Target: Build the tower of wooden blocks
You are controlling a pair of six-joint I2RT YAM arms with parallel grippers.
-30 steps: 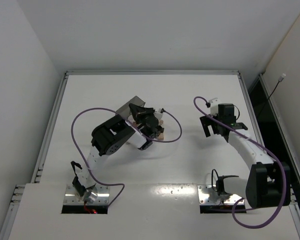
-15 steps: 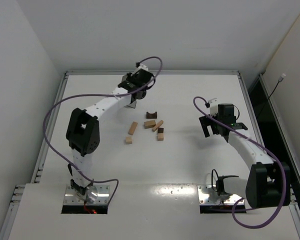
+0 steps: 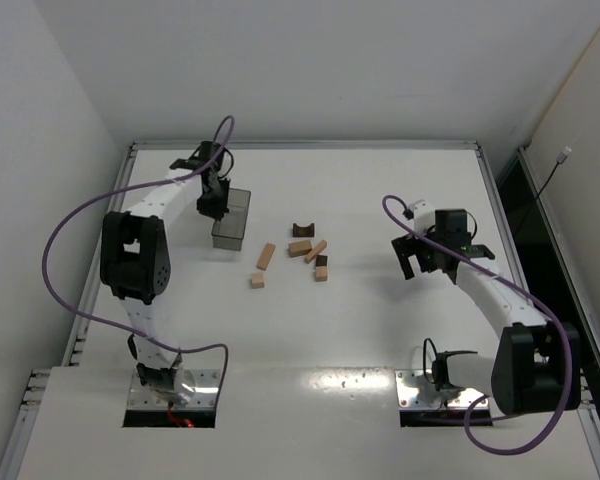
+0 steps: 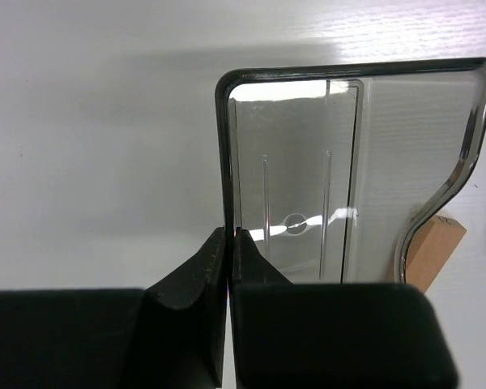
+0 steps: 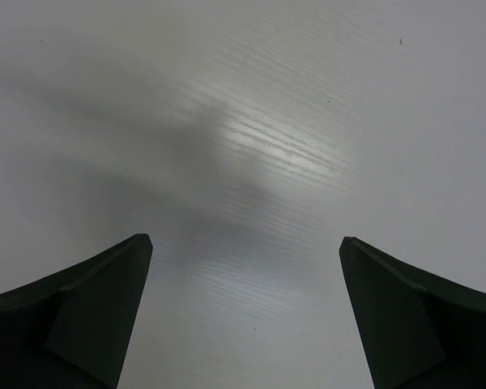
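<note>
Wood block tower [image 3: 300, 247] is unbuilt: its pieces lie loose and flat around mid-bench, none stacked.

The white bench [image 3: 400, 180] has a raised rim along its far and side edges. The left arm reaches to the far left. The left pincer [image 3: 216, 203] is pinched tight on the left wall of the grey bin [image 3: 232, 225]. The bin sits just left of the blocks, not touching them, and in from the bench's left edge. The right pincer [image 3: 416, 262] hangs wide, well right of the blocks, with a broad strip of bench between.

Top view, pieces:
- dark arch [image 3: 302, 230], farthest from the arm bases
- tan bar [image 3: 266, 256], nearest the bin
- tan cube [image 3: 257, 281], nearest the arm bases

Only the left wrist view shows the grip. The left pincer [image 4: 229, 243] has one tip inside and one outside the bin [image 4: 296, 162] wall, and one tan piece [image 4: 434, 245] peeks past the bin's corner.

The right wrist view shows the right pincer [image 5: 243, 243] tips far apart, with bench surface and shadow between them.
</note>
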